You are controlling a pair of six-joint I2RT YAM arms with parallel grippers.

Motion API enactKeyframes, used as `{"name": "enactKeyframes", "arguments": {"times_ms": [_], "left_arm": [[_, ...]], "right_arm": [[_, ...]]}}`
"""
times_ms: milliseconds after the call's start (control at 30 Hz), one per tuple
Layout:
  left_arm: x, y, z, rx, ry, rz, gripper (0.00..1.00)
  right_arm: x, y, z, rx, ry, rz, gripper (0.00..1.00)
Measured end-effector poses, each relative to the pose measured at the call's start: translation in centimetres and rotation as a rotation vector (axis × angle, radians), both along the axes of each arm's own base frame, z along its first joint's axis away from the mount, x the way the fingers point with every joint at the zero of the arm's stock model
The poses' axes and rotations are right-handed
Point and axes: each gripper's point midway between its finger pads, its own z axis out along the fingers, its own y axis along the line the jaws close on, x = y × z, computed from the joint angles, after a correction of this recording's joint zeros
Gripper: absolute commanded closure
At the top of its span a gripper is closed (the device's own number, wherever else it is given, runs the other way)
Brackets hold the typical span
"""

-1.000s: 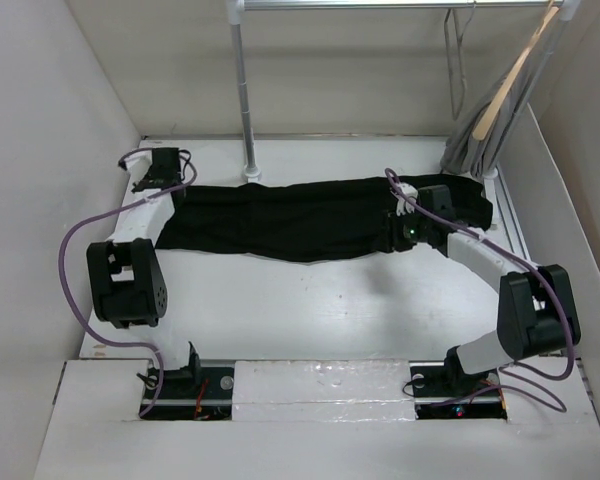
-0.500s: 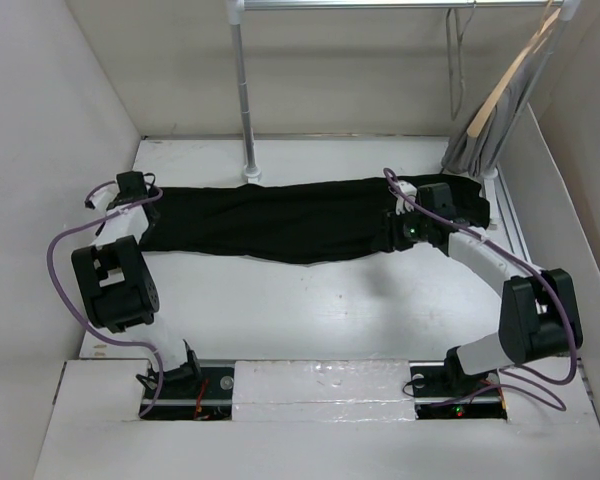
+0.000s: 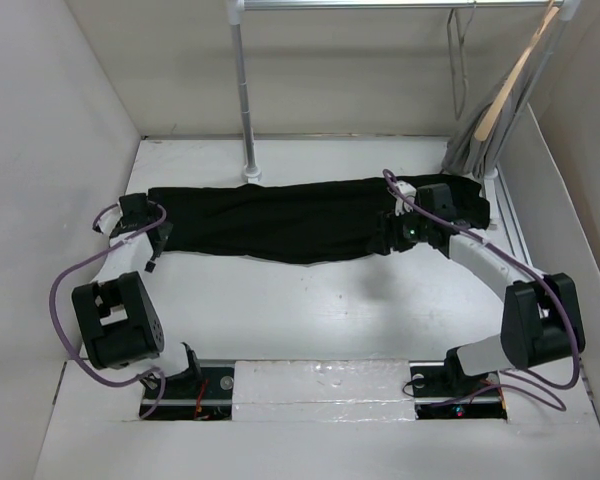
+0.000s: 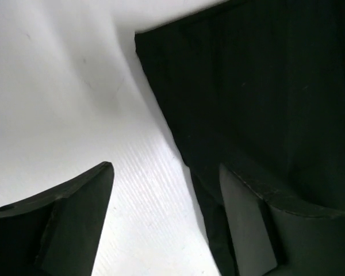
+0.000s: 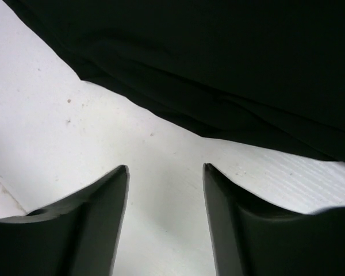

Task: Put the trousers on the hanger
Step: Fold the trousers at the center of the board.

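Observation:
The black trousers (image 3: 300,215) lie spread flat across the far half of the table, legs to the left and waist to the right. My left gripper (image 3: 150,242) sits at their left end, open; in its wrist view the cloth edge (image 4: 259,86) runs beside the right finger (image 4: 253,218), and bare table and a strip of the cloth lie between the jaws (image 4: 165,167). My right gripper (image 3: 388,238) hovers at the near edge of the waist end, open over bare table (image 5: 165,167), with the trousers (image 5: 218,57) just beyond its tips. The thin wire hanger (image 3: 458,60) hangs from the rail at the back right.
A clothes rack pole (image 3: 245,90) stands behind the trousers on a round foot (image 3: 251,172). A pale wooden hanger with grey cloth (image 3: 495,110) hangs at the far right. White walls close in the table (image 3: 310,310) on the left, back and right.
My left gripper opened, let go of the trousers' left end and drew back toward the near side. The right jaws widened. The cloth's left end now lies flat.

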Motion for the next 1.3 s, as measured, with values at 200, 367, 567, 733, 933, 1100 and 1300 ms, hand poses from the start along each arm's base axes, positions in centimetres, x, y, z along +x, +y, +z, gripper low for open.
{"name": "enactKeyframes", "arguments": {"times_ms": [200, 367, 567, 733, 933, 1100, 1300], "left_arm": [[0.3, -1.1, -4.0, -0.117, 0.044, 0.063, 0.27], [2.2, -1.2, -4.7, -0.157, -0.012, 0.1, 0.34], [4.1, -0.6, -4.7, -0.171, -0.059, 0.139, 0.58], [4.6, -0.3, -5.2, -0.172, -0.048, 0.145, 0.9], [4.6, -0.1, -5.3, -0.146, -0.015, 0.11, 1.0], [5.3, 0.2, -5.2, -0.128, -0.004, 0.077, 1.0], [5.5, 0.4, -5.2, -0.112, 0.011, 0.047, 1.0]], "right_arm": [[-0.9, -0.2, 1.9, 0.012, -0.049, 0.004, 0.23], [-1.6, -0.6, 4.2, 0.026, -0.112, -0.004, 0.23], [-1.7, -2.9, 4.0, 0.028, -0.11, -0.078, 0.22], [-0.7, -7.3, 2.6, 0.063, -0.031, -0.267, 0.14], [0.5, -16.0, 1.1, 0.146, 0.059, -0.673, 0.1], [2.7, -20.5, -0.7, 0.221, 0.084, -0.912, 0.14], [3.7, -23.2, -4.7, 0.211, 0.184, -1.119, 0.24]]}}
